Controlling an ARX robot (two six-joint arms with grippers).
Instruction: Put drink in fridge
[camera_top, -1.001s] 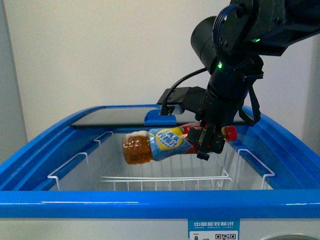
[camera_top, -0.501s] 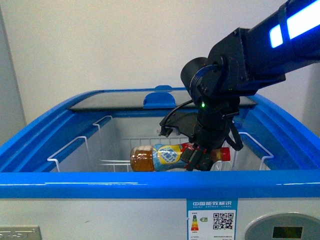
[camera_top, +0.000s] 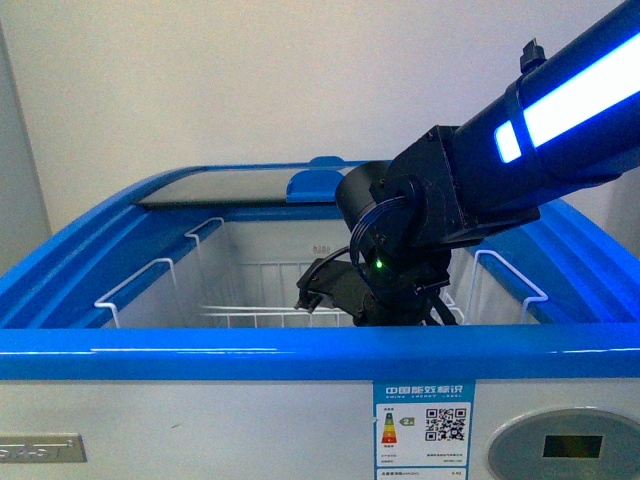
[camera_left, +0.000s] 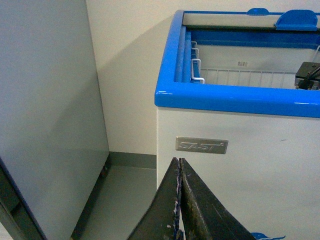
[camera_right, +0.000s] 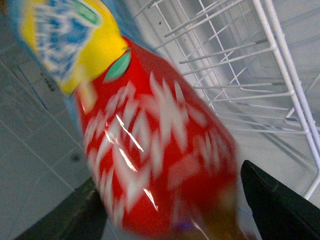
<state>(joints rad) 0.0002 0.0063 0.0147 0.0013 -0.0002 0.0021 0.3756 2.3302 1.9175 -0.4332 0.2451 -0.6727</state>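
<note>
Right arm (camera_top: 470, 190): reaches in from the upper right and slants down to the middle. Long light strip on the upper part glows white-blue. Small green light shines on the round black joint.
Right wrist (camera_top: 395, 285): black, pointing down, lower end hidden in the front view.
Right gripper (camera_right: 170, 210): two dark fingers (camera_right: 280, 207), one on each side of something red held between them, pressed close against it. Blurry picture.
Left arm: out of sight in the front view.
Left gripper (camera_left: 180, 200): two dark fingers pressed flat together in a thin point, nothing between them. Hangs low with nothing touching it.
</note>
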